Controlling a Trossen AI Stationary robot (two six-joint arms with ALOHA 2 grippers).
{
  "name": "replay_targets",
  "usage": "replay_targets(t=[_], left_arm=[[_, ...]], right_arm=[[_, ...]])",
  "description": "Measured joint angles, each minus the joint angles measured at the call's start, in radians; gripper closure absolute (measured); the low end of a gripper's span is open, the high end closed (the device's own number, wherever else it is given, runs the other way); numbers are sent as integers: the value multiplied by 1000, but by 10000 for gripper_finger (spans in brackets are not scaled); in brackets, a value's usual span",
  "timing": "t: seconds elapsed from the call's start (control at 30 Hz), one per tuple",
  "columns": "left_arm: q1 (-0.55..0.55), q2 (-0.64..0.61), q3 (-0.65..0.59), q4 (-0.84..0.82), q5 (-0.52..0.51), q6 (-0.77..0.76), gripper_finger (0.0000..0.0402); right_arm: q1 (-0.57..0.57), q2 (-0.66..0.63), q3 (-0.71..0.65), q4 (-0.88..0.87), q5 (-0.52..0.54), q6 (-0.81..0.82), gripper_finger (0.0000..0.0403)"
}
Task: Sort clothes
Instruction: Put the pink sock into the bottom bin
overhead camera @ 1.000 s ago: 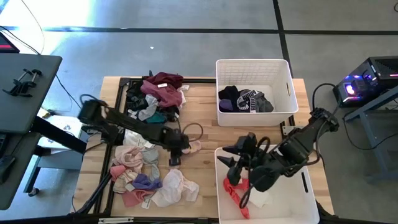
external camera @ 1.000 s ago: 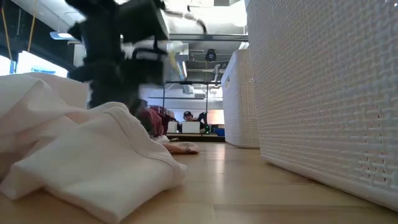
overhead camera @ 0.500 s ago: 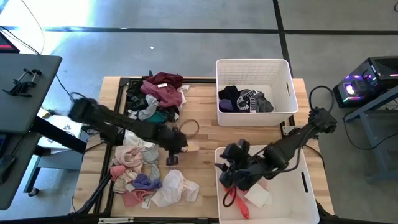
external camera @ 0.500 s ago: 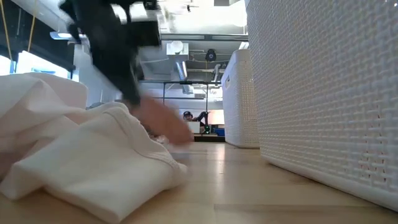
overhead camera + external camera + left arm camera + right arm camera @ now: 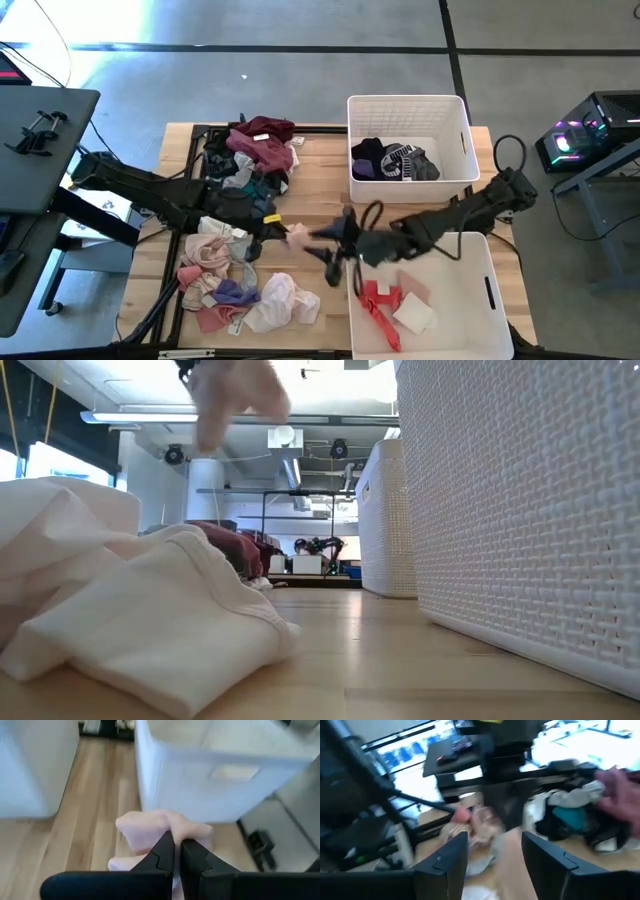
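Note:
My left gripper [image 5: 272, 226] is shut on a pale pink garment [image 5: 297, 233], one of the clothes, above the middle of the table. The low view shows that garment [image 5: 236, 400] raised high. My right gripper [image 5: 328, 248] stands open just to its right, beside the near bin, with nothing between its fingers [image 5: 454, 856]. One heap of clothes [image 5: 250, 155], maroon, black and teal, lies at the far left. Another heap [image 5: 238, 282], pink, white and purple, lies at the near left. My left gripper pinches a bunched fold of the pink garment [image 5: 172, 829] between its two fingertips. One layer or several, I cannot tell. The fingers reach out from the table's left. The garment bulges slack past the fingertips and is lifted clear of the table.
The far white bin [image 5: 458, 118] holds dark and striped clothes. The near white bin [image 5: 486, 262] holds a red and a white piece. A black frame [image 5: 196, 150] edges the left side. Bare wood [image 5: 320, 205] lies between the heaps and the bins.
My left gripper has shut on the pink garment and gone up and slightly toward the table's left, lifting the garment clear of the wood. My right gripper has gone from over the near bin toward the table's left, out over the bare wood.

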Motion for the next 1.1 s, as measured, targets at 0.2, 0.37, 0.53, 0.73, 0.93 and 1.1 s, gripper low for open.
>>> replay_targets(t=[0.2,0.37,0.53,0.73,0.93,1.1], left_arm=[[5,-12,1,138,-1,-3,401],[5,-12,1,213,-1,-3,401],[5,-12,1,277,-1,-9,401],[5,-12,1,332,-1,-20,401],[5,-12,1,333,-34,-21,380],[17,-13,3,260,-48,-39,334]], right_arm=[[-98,7,0,3,-213,46,185],[-124,35,0,6,-265,6,175],[-110,69,0,11,-189,-41,189],[-97,97,0,57,-148,-19,259],[-72,98,0,116,-105,-28,387],[-20,48,-1,39,59,12,387]])
